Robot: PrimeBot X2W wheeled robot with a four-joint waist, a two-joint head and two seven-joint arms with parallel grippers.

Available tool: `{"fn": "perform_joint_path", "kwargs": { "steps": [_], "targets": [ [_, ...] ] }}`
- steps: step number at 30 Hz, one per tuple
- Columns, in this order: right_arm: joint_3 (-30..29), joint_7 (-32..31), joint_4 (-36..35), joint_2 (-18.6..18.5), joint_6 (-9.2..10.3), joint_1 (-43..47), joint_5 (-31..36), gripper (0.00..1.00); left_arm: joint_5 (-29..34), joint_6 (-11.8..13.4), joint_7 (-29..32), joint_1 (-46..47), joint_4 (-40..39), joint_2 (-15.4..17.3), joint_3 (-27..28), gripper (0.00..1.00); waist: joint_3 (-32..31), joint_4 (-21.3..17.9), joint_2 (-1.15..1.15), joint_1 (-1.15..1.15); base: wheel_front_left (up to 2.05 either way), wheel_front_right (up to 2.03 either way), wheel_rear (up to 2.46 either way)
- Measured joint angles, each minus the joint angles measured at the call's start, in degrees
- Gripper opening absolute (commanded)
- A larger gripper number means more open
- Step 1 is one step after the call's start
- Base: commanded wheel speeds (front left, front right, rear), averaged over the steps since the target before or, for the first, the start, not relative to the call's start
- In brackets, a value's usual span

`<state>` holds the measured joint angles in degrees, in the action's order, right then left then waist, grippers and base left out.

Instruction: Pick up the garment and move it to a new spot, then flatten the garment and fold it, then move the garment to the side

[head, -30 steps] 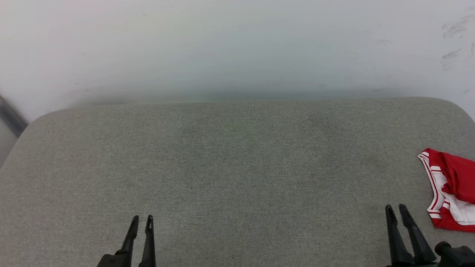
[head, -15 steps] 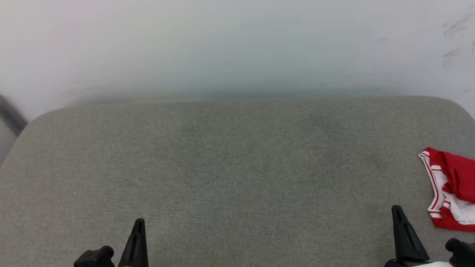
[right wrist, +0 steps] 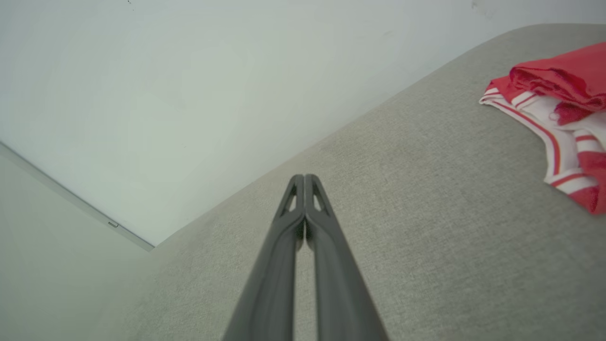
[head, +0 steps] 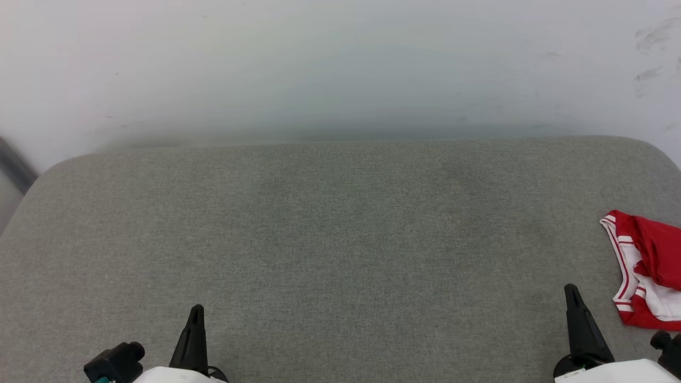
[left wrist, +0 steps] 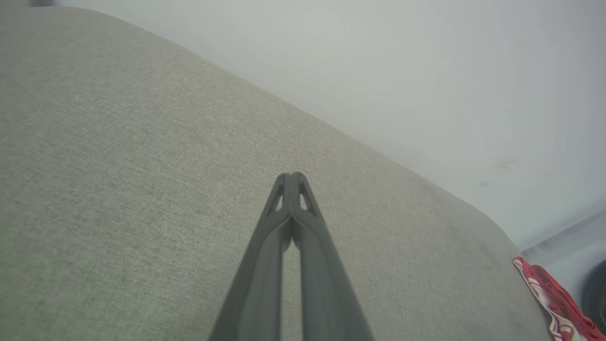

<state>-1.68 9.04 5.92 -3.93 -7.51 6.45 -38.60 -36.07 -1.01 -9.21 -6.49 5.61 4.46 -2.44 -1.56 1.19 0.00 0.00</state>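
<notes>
The garment (head: 649, 266), red with white and red-striped trim, lies crumpled at the far right edge of the grey padded surface (head: 340, 239), partly cut off by the head view's edge. It also shows in the right wrist view, garment (right wrist: 558, 109), and at the lower right corner of the left wrist view, garment (left wrist: 549, 296). My right gripper (head: 572, 290) is shut and empty, a little left of the garment and nearer me. At the lower left my left gripper (head: 197, 309) is shut and empty too, far from the garment. The wrist views show each pair of fingers pressed together: left gripper (left wrist: 289, 176), right gripper (right wrist: 303, 177).
A pale wall (head: 340, 64) rises behind the cushion's rounded far edge. A dark strip (head: 13, 165) runs past the cushion's left corner. The broad middle of the grey surface lies between my two grippers.
Both grippers have closed from open to shut. Both have moved forward slightly toward the top of the head view. The garment has not moved.
</notes>
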Motion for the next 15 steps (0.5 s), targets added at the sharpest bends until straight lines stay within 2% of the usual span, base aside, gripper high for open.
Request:
{"fn": "perform_joint_path", "kwargs": {
  "steps": [15],
  "targets": [
    [-0.18, -2.58, 1.68, -0.32, 0.01, -2.8, -12.49, 0.0, -13.1, -1.45, 2.58, 2.44, 1.67, 0.3, 0.98, 0.0, 0.27, -0.19, 0.0, 0.0, 0.0, 0.0, 0.0]
  ]
}}
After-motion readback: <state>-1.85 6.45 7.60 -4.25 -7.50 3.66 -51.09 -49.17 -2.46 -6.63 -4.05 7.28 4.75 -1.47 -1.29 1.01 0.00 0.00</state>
